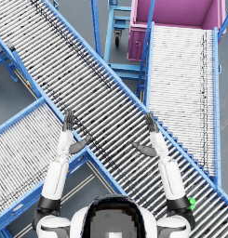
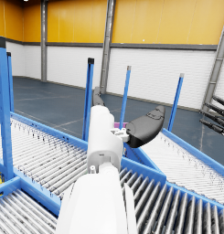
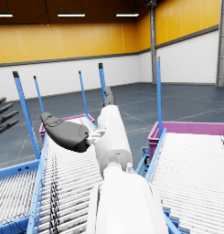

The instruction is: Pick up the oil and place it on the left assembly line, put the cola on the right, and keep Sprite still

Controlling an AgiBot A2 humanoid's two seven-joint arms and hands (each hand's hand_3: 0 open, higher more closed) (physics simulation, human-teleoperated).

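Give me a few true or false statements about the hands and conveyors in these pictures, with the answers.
1. The left hand and the right hand both hold nothing. True.
2. A bottle stands between the hands. False: no bottle shows on the middle conveyor there.
3. A pink bin sits at the far end of the right conveyor. True.
4. The right hand is clenched in a fist. False: its fingers are spread apart.
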